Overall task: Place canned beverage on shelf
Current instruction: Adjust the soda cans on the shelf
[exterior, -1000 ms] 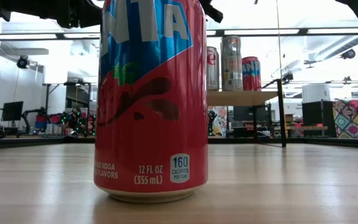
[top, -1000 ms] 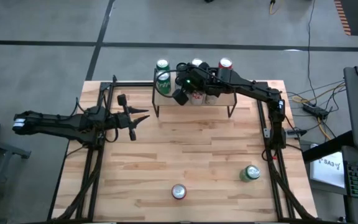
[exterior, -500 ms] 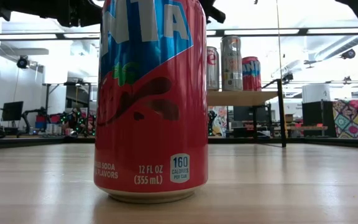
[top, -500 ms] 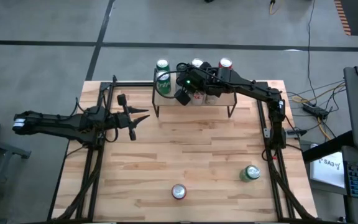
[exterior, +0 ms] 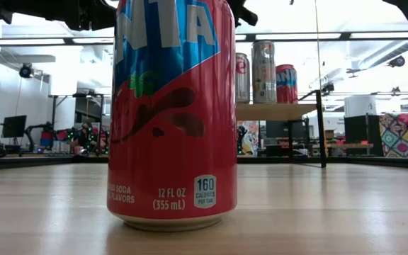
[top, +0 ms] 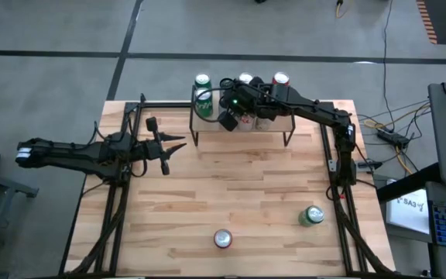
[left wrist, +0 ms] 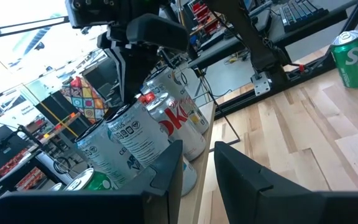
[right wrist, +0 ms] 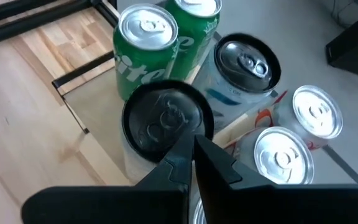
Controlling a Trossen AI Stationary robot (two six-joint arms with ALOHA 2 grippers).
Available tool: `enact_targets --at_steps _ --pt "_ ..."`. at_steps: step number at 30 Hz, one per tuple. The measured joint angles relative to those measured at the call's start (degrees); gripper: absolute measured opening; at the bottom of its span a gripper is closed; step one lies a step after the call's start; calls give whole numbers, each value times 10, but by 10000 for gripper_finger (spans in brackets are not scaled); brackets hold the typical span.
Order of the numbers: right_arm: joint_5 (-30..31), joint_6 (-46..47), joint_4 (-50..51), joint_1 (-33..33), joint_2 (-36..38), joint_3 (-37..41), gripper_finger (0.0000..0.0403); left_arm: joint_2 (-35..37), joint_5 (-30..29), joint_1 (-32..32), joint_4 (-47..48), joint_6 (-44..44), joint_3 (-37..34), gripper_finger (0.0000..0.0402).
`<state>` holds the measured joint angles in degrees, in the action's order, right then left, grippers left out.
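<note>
The shelf (top: 279,124), a low wood-topped riser on black legs, stands at the table's far middle and also shows in the low view (exterior: 275,111). Several cans stand on it: green ones (right wrist: 145,43), black-topped ones (right wrist: 246,62) and silver-topped ones (right wrist: 284,158). My right gripper (right wrist: 194,144) is shut and hovers over a black-topped can (right wrist: 163,121) at the shelf's left part. In the high view the gripper (top: 227,118) hides that can. My left gripper (top: 178,146) is open and empty, raised over the table's left part, pointing toward the shelf. My right gripper's shut fingertips (right wrist: 185,149) point down over the rim of the black-topped can's lid (right wrist: 188,127). Whether they touch it, I cannot tell. The can stands upright on the shelf.
A red can (top: 222,239) stands upright near the table's front edge and fills the low view (exterior: 172,113). A green can (top: 310,215) stands at the front right. Black arm rails (top: 114,209) run along both sides of the table.
</note>
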<state>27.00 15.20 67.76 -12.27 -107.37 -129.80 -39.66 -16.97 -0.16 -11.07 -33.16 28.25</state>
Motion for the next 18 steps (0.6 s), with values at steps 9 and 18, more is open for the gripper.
enact_targets --at_steps 9,18 --pt "0 -24 -32 -4 0 -20 9 0 0 0 0 0 0 77" --pt "0 -50 -120 -46 -9 -22 9 0 0 1 -1 0 0 77"
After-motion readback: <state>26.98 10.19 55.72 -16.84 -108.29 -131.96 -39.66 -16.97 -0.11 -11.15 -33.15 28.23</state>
